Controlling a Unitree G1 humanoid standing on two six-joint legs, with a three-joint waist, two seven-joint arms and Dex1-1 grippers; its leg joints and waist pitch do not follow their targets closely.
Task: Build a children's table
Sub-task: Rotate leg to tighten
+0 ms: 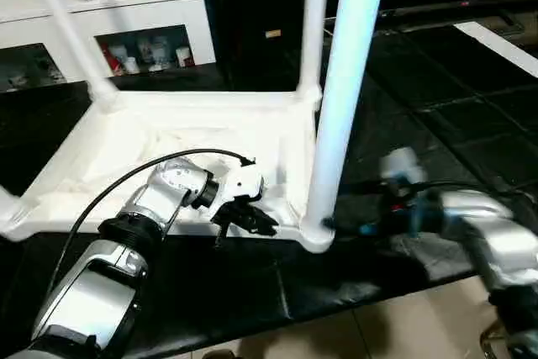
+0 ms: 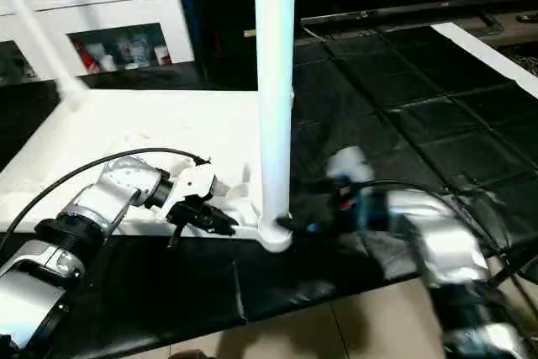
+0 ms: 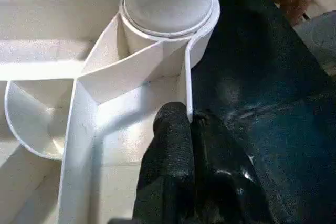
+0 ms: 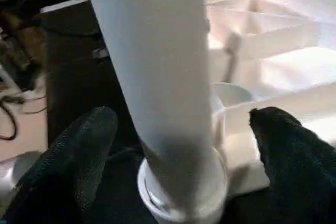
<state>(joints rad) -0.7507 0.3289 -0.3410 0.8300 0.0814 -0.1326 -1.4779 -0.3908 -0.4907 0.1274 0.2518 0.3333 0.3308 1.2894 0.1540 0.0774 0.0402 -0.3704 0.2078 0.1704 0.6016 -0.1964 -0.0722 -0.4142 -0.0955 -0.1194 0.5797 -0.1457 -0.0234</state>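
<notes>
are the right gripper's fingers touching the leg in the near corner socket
Apart. In the right wrist view the right gripper stands open, and each of its fingers shows a gap to the leg.

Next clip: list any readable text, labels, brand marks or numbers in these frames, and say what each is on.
None can be read.
Table top and legs: plain white, no marking visible.
Left hand and right hand: no legible print.
Small items on the white cabinet shelves: any labels are too small and blurred to read.
Pale tag on the dark furniture behind: too small to read.
</notes>
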